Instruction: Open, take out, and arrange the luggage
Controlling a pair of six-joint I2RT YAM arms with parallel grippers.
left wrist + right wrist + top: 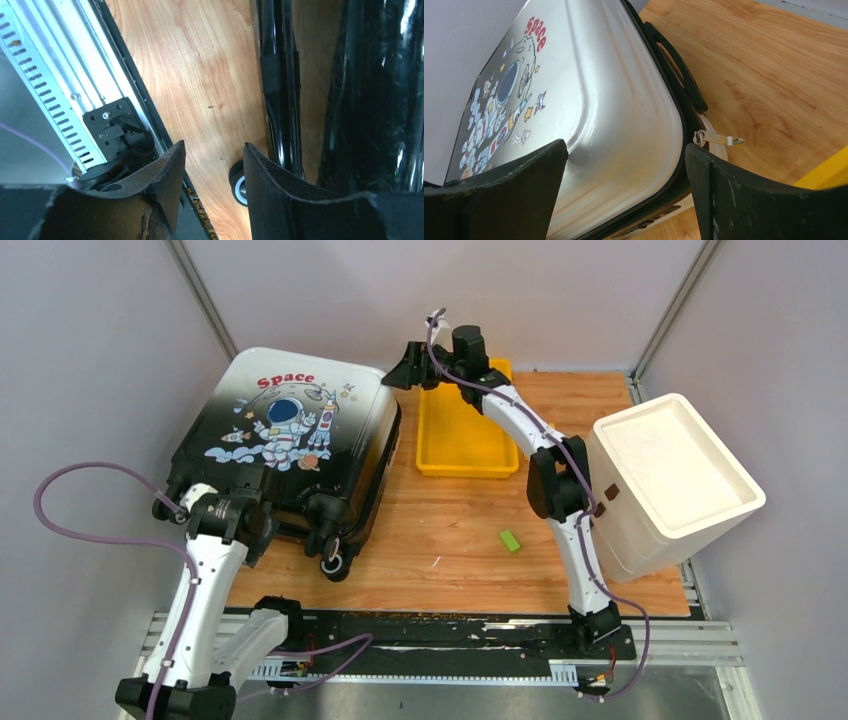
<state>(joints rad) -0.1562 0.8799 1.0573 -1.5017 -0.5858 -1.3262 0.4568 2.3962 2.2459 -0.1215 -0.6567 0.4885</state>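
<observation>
Right hand (625,148) spread wide by luggage (614,85) corner, underside hidden

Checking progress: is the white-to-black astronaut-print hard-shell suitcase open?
No, the white-to-black astronaut-print hard-shell suitcase lies closed, printed shell facing up.

luggage (290,430) shell glossy hard plastic; table (450,530) smooth wood grain; tray (465,472) yellow plastic; box (670,465) matt white plastic.
</observation>
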